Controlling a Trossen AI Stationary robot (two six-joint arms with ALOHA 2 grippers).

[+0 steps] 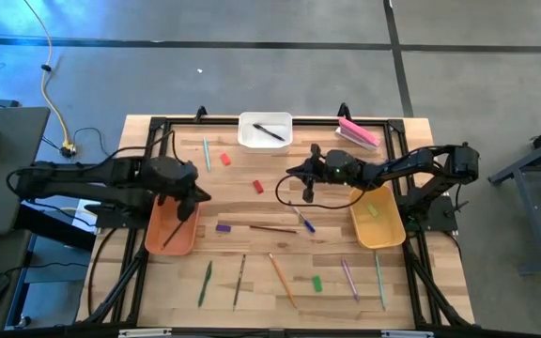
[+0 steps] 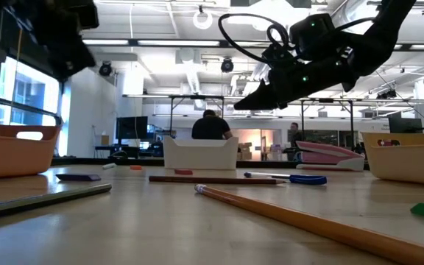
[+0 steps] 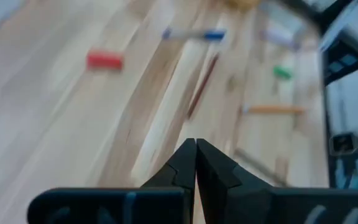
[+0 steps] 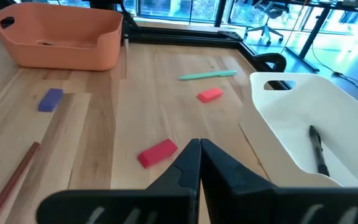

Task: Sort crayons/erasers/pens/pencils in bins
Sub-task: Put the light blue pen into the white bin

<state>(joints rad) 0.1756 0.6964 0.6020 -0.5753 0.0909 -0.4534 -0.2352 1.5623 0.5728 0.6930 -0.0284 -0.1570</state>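
My left gripper [image 1: 198, 195] [image 3: 195, 163] is shut and holds nothing. It hangs over the far end of the orange-brown bin [image 1: 171, 228], where a thin stick [image 1: 172, 235] lies. My right gripper [image 1: 291, 175] [image 4: 199, 154] is also shut and bare, hovering above the table's middle near a red crayon [image 4: 157, 152]. The white bin [image 1: 266, 130] holds a black pen [image 4: 317, 149]. A green piece [image 1: 375, 209] lies in the yellow bin [image 1: 377, 221]. Pencils, pens and crayons lie flat and loose on the table.
A teal pen [image 1: 207, 155] and a second red crayon [image 1: 224, 160] lie at the far left. Mid-table are a purple crayon [image 1: 223, 226], a brown pencil [image 1: 272, 228] and a blue pen [image 1: 303, 221]. Several pencils and a green crayon [image 1: 316, 282] lie near the front. A pink block [image 1: 358, 132] is far right.
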